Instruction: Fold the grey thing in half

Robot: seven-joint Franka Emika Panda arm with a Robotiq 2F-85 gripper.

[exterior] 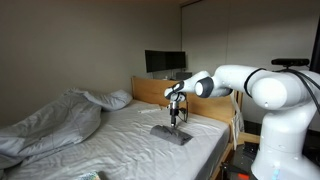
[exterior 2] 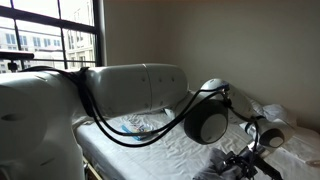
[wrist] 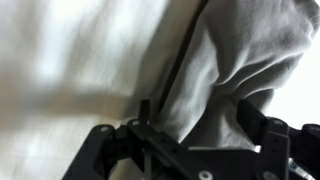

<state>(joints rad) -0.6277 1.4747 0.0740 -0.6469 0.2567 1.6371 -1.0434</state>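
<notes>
On the bed (exterior: 120, 132), at 3 o'clock from the blanket (exterior: 50, 122), the grey thing (exterior: 172, 135) is laid under the jaws, which are held apart; it could be dragged askew by a snagging pad.

There was one bed (exterior: 120, 140), one rumpled light grey blanket (exterior: 50, 122) and one small dark grey cloth (exterior: 172, 134). One robot arm (exterior: 225, 80) carried one tool (exterior: 175, 121). One dark monitor (exterior: 165, 62) and one window (exterior 2: 50, 40) were also seen.
</notes>
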